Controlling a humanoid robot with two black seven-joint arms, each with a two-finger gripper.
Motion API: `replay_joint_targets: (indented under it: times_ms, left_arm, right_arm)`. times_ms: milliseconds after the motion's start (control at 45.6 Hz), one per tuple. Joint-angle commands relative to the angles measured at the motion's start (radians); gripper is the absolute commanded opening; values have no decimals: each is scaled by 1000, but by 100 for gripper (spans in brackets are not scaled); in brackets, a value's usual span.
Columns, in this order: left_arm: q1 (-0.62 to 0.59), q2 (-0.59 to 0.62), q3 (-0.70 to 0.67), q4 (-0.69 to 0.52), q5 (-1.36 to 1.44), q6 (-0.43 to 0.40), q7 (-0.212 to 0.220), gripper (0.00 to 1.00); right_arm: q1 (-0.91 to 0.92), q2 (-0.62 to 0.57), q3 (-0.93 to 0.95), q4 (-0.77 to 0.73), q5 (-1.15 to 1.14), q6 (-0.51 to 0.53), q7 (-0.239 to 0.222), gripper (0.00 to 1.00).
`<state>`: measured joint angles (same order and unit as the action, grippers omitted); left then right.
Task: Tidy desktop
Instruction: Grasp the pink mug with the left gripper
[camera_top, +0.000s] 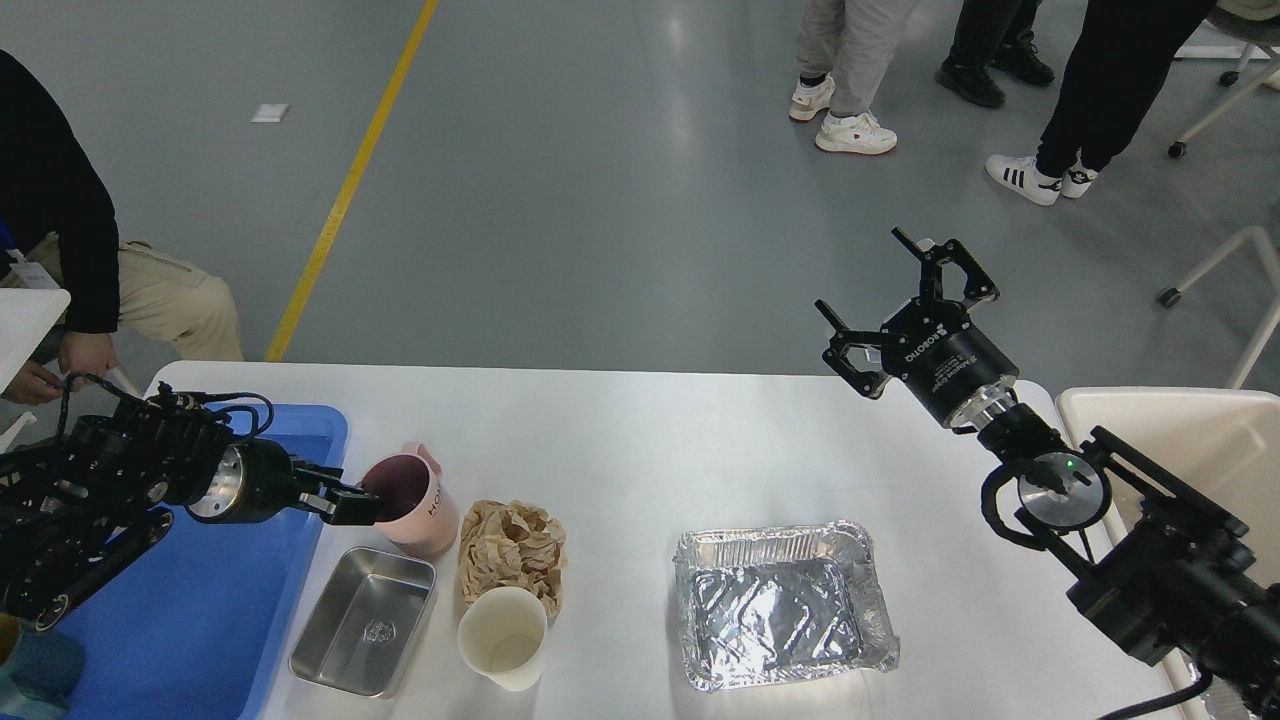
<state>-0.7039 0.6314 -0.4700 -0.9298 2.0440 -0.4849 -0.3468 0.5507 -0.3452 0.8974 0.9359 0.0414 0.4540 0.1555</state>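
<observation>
While left pincer (362, 503) grips pink cup (412, 505), desktop (640, 450) lies beneath.

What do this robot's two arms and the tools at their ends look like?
Both arms are black, built of chunky jointed segments. The right tool has two open-frame linkage fingers on a round black body with white lettering and a silver ring; a green light glows below. The left tool has a silver collar, and loose black cables loop over its wrist.
</observation>
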Motion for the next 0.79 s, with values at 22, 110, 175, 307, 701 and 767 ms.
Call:
replay_joint_targets:
  times_ms: [22,110,175,307,701,767]
  left_arm:
    - [-2,4,11,0,18,0,-31,23]
    - [-5,5,11,2,22,0,-38,20]
    - [-5,7,11,2,22,0,-41,17]
    - [-5,10,11,2,22,0,-43,16]
    - [-9,16,11,3,35,0,-66,7]
    - [-9,16,11,3,35,0,-66,7]
  right_arm:
    - [0,0,0,0,0,0,-1,100]
    - [0,0,0,-2,0,0,-1,100]
    - [0,0,-2,-2,0,0,-1,100]
    - [0,0,-2,-2,-2,0,1,100]
    - [-1,2,-2,-2,-2,0,1,100]
    - [-1,3,-2,-2,-2,0,1,100]
